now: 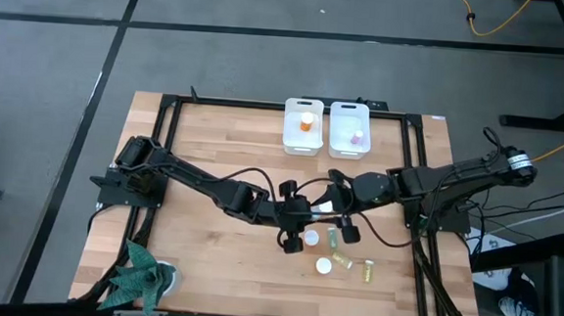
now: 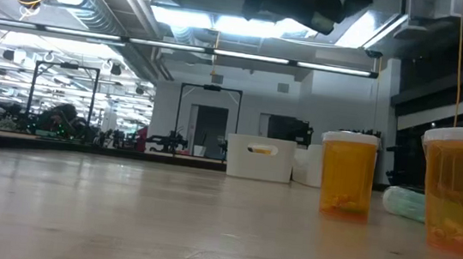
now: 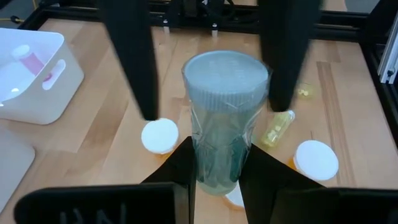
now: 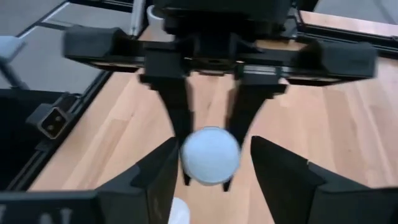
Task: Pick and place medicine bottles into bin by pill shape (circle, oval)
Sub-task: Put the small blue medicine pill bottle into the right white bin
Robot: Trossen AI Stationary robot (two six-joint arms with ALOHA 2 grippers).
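My left gripper (image 1: pixel 303 216) is over the table's middle, shut on a translucent green bottle (image 3: pixel 224 124) with a pale ribbed cap (image 3: pixel 227 74). My right gripper (image 1: pixel 336 205) faces it, open, with one finger (image 3: pixel 134 68) on either side of the cap; I cannot see any touch. In the right wrist view the cap (image 4: pixel 210 155) shows between my right fingers (image 4: pixel 155 180). On the table below stand three orange white-capped bottles (image 1: pixel 310 238) (image 1: pixel 323 266). A green bottle (image 1: pixel 333 238) and two yellow ones (image 1: pixel 342 262) (image 1: pixel 366 271) lie beside them. My left gripper pinches the green bottle's body near its bottom end (image 3: pixel 214 158) between its two fingers. The fingers lie along the bottle, which sticks out past the fingertips with its cap toward my right gripper. The bottle is lifted clear of the table.
Two white bins stand at the far edge, the left one (image 1: pixel 303 140) holding an orange bottle and the right one (image 1: pixel 349 142) a pink one. A green toy plant (image 1: pixel 142 279) lies at the near left corner. In the low view two orange bottles (image 2: pixel 348 172) (image 2: pixel 462 193) stand at the right.
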